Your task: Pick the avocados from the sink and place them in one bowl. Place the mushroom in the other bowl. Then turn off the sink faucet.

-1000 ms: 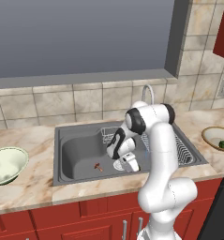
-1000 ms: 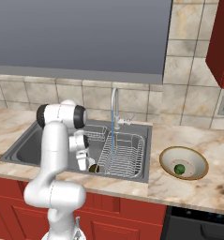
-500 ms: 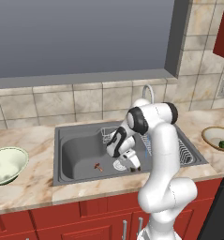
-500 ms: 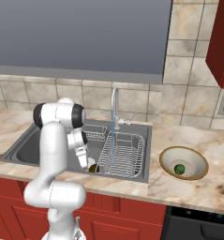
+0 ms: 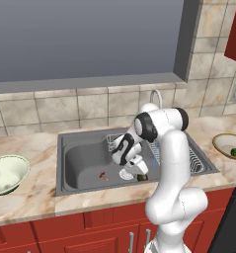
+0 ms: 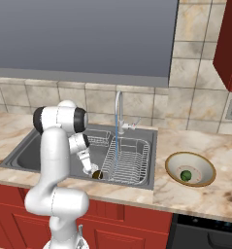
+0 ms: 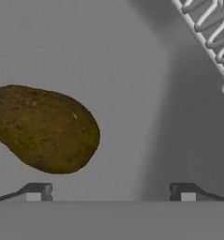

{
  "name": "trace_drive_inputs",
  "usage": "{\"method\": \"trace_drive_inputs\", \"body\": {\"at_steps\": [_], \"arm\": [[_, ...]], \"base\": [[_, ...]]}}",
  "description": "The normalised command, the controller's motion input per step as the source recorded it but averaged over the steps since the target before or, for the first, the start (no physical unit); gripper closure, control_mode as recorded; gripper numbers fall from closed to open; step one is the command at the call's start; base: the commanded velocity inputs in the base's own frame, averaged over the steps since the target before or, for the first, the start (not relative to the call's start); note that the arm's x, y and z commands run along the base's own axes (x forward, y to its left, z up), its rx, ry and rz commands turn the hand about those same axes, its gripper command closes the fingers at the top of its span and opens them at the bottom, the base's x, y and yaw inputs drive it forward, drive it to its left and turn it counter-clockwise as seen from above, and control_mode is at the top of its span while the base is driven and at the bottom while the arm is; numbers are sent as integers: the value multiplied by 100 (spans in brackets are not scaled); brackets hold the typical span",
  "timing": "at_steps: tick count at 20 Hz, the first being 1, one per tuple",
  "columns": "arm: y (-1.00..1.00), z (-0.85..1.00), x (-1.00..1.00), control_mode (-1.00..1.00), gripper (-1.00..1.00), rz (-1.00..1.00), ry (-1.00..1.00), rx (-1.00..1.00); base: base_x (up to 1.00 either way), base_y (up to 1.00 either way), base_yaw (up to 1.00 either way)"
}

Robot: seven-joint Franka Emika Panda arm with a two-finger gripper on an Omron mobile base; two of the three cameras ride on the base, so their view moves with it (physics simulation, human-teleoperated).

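Dark olive-brown avocado [image 7: 43,129] lies on its side on the grey sink [image 7: 132,93] floor.

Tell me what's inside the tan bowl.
One green avocado sits in the tan bowl; nothing else shows, though its near wall hides some of the floor.

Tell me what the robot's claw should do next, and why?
Probably slide sideways over the dark avocado, then lower. The claw is open just above the sink floor, but the avocado sits off toward one fingertip, not centred between them.
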Motion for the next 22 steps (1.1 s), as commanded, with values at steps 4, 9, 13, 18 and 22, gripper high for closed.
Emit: {"method": "trace_drive_inputs", "body": {"at_steps": [4, 9, 13, 18, 22], "arm": [[0, 0, 21, -100, -100, 16, -4, 0], [0, 0, 30, -100, -100, 19, -5, 0], [0, 0, 27, -100, -100, 19, -6, 0], [0, -10, 11, -100, -100, 17, -2, 0], [0, -35, 1, -100, -100, 14, 0, -1]], "base": [[0, 0, 0], [0, 0, 0], [0, 0, 0], [0, 0, 0], [0, 0, 0]]}}
